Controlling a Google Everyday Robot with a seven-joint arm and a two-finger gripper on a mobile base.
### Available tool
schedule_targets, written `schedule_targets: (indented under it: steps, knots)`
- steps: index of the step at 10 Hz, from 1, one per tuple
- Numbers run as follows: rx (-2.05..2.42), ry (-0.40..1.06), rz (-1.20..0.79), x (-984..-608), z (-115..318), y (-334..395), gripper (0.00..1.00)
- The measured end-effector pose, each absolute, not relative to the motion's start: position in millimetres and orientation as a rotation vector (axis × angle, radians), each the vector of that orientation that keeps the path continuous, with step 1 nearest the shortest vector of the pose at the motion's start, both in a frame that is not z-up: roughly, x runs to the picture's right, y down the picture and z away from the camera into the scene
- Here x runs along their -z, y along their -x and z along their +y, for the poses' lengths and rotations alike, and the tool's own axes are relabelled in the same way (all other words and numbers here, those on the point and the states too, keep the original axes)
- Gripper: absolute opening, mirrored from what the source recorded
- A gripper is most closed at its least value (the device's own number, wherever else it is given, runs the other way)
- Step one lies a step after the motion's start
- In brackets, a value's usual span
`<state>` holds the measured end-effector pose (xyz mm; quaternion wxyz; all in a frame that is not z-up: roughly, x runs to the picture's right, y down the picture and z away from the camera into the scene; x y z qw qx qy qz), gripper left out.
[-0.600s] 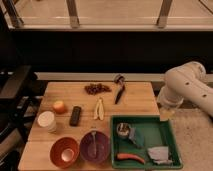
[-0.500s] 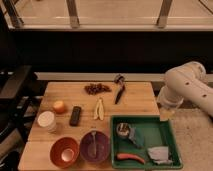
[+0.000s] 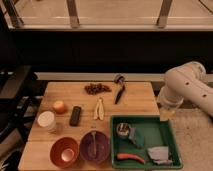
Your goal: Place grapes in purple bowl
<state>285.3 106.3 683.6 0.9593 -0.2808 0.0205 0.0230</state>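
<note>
From off the desk's [image 3: 140, 100] right edge, the gripper [image 3: 167, 113], its opening untellable, may knock the black-handled utensil [image 3: 119, 93] beside the knobbly reddish-purple grapes [image 3: 97, 88].

The robot arm [image 3: 192, 87] runs off the right edge, so no idea what it's attached to. The gripper [image 3: 166, 114] hangs just off the worktop's [image 3: 140, 97] right side, near the far corner of the green tray [image 3: 152, 134], and it's mostly tucked under the arm. There's a thin streak inside the purple bowl [image 3: 102, 149] I can't identify. Same goes for the greyish lump [image 3: 157, 154] in the tray. The dark thing [image 3: 15, 87] on the left is cut off too.
</note>
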Motion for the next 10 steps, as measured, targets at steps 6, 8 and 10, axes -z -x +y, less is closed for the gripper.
schedule_targets:
  steps: [6,8,10]
  knots:
    - [-0.047,0.569,0.041,-683.6,106.3,-285.2,0.65]
    - [-0.045,0.565,0.041,-683.4,105.2,-284.6,0.65]
    - [-0.016,0.526,0.004,-682.8,93.7,-278.6,0.65]
